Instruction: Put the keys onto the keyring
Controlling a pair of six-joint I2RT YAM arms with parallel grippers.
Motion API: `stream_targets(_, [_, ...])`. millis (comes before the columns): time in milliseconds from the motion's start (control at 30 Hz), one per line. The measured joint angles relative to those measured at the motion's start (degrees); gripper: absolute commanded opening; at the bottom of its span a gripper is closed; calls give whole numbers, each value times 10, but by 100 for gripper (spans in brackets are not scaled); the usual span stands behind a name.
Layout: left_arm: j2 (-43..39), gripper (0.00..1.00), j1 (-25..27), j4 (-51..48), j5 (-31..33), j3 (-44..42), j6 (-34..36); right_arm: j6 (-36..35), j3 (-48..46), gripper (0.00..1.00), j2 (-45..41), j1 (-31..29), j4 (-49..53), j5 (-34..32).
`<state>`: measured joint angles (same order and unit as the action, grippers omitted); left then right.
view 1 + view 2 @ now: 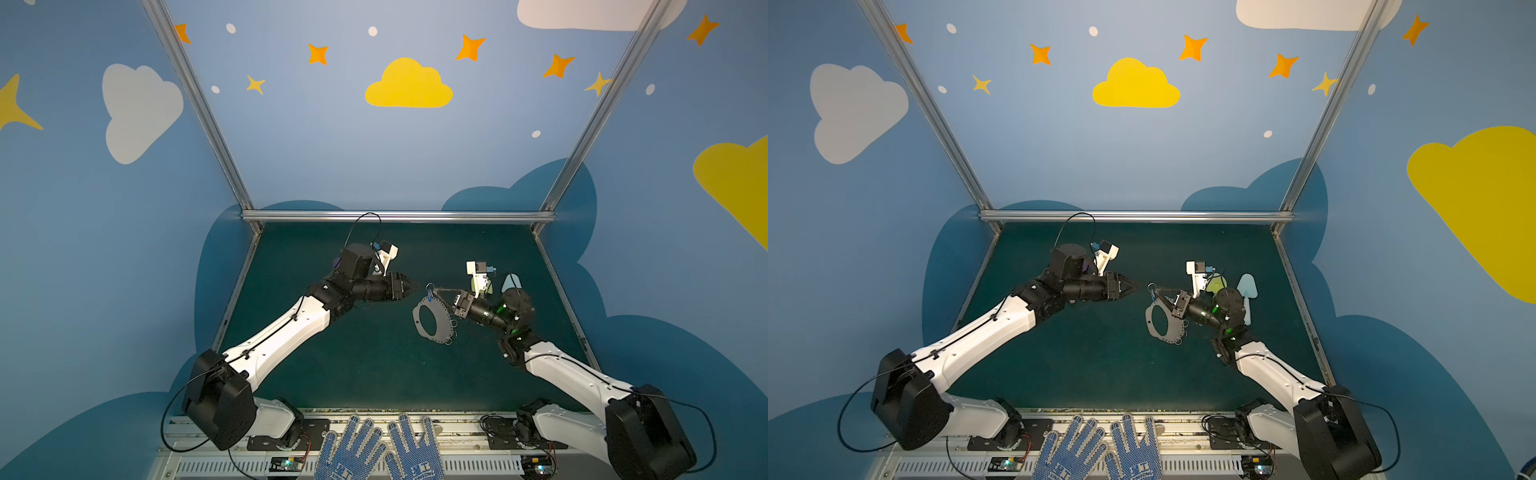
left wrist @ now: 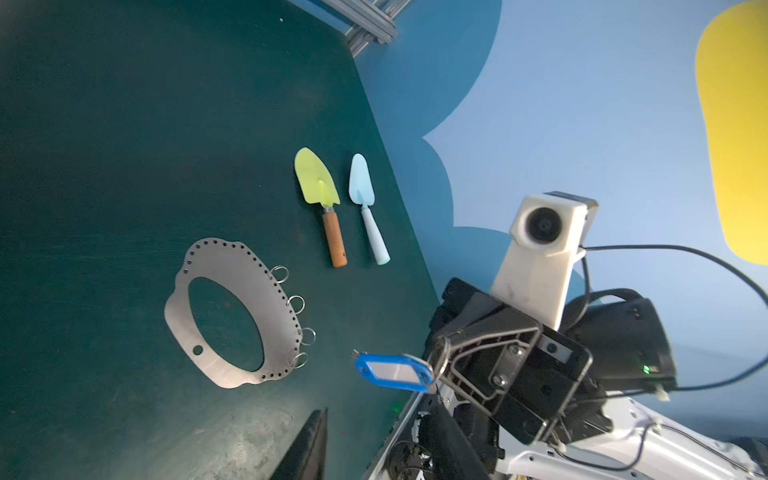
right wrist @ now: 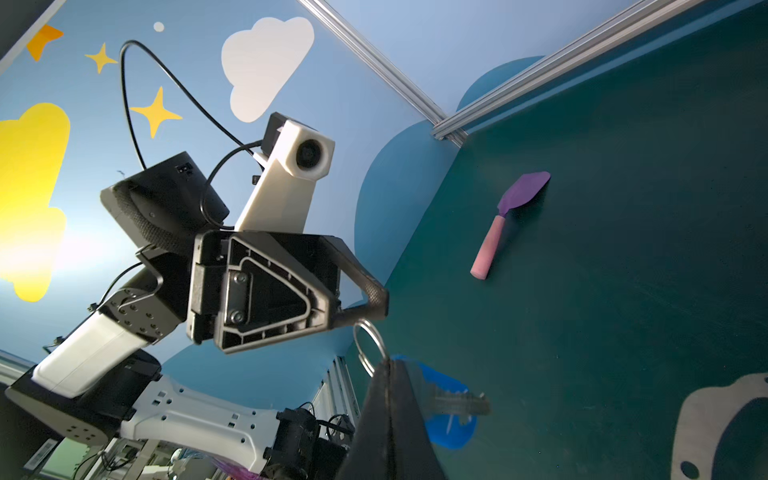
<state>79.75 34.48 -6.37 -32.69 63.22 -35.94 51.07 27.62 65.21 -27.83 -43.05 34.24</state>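
— Two end effectors face each other at mid-frame in both top views. Which one has the keys?

— The right end effector (image 1: 435,290) (image 1: 1156,289) (image 3: 388,374). Its jaws are closed on the wire ring of the keys (image 2: 395,371) (image 3: 461,405). The blue tag hangs off that ring at lower centre of the left wrist view. The silver blade shows at the bottom of the right wrist view, beside the fingers.

— And its partner?

— The left end effector (image 1: 415,286) (image 1: 1136,286) points at the ring from the left of the frame, near it but apart. Nothing shows in its grasp, and these views do not tell how wide its jaws stand.

— Where is the keyring?

— The keyring (image 1: 447,322) (image 1: 1178,328) (image 2: 232,257) lies flat on the green worktop (image 1: 353,365), right of centre in both top views and just below the held keys. Four small wire rings hang along one edge. In the left wrist view, bare worktop separates tag and band.

— Other objects?

— A yellow-green shovel (image 2: 318,183) and a pale blue shovel (image 2: 360,183) lie side by side at centre of the left wrist view. A purple shovel (image 3: 524,191) with a pink handle lies at upper right of the right wrist view. Dotted gloves (image 1: 376,449) lie at the bottom edge of both top views.
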Motion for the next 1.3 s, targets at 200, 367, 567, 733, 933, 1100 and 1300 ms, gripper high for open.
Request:
stream_targets(200, [7,39,18,49,24,-6,-31,4,0,0,2,-26,-2,-44])
stream_targets(367, [10,36,27,65,26,-5,-37,8,0,0,5,-31,-4,-69])
stream_targets(567, [10,32,33,77,26,-5,-39,18,0,0,5,-32,-6,-89])
stream_targets(733, [21,30,37,79,26,-4,-39,24,0,0,4,-33,-11,-93])
stream_targets(933, [30,25,39,79,26,5,-38,28,0,0,5,-33,-13,-93])
stream_targets(1100, [30,16,39,81,26,9,-38,28,0,0,4,-33,-14,-93])
stream_targets(1300, [31,11,40,80,24,15,-37,34,0,0,4,-33,-28,-94])
